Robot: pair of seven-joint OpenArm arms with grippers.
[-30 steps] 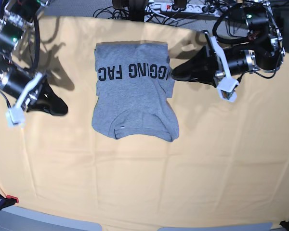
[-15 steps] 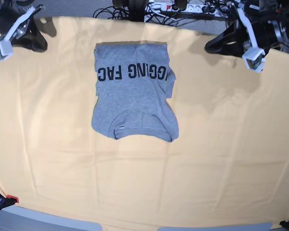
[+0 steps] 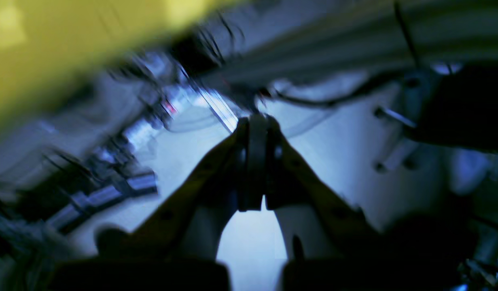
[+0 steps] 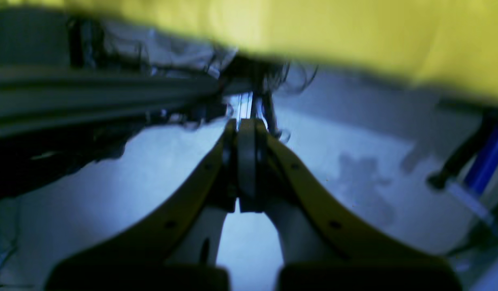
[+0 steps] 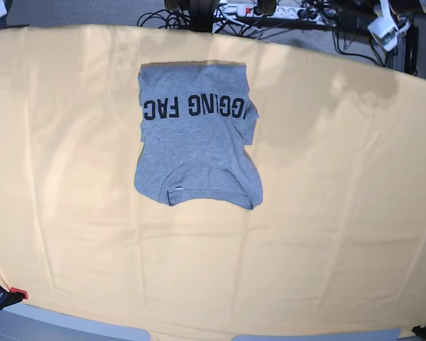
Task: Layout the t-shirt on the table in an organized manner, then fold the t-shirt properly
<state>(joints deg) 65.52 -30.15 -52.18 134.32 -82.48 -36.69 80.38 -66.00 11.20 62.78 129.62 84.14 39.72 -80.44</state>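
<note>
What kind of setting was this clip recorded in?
Probably a robotics lab or workshop bench: a table draped in pale yellow-orange cloth, a tangle of cables and a power strip behind its far edge, and a grey t-shirt laid out as the workpiece.

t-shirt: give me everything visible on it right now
The t-shirt is heather-grey and looks like cotton. It lies flat on the table, folded into a rough rectangle with both sides tucked in. Dark block lettering reads upside down across its far part; the neckline lies at the near edge. Its right edge is slightly uneven. Only the table touches it.
</note>
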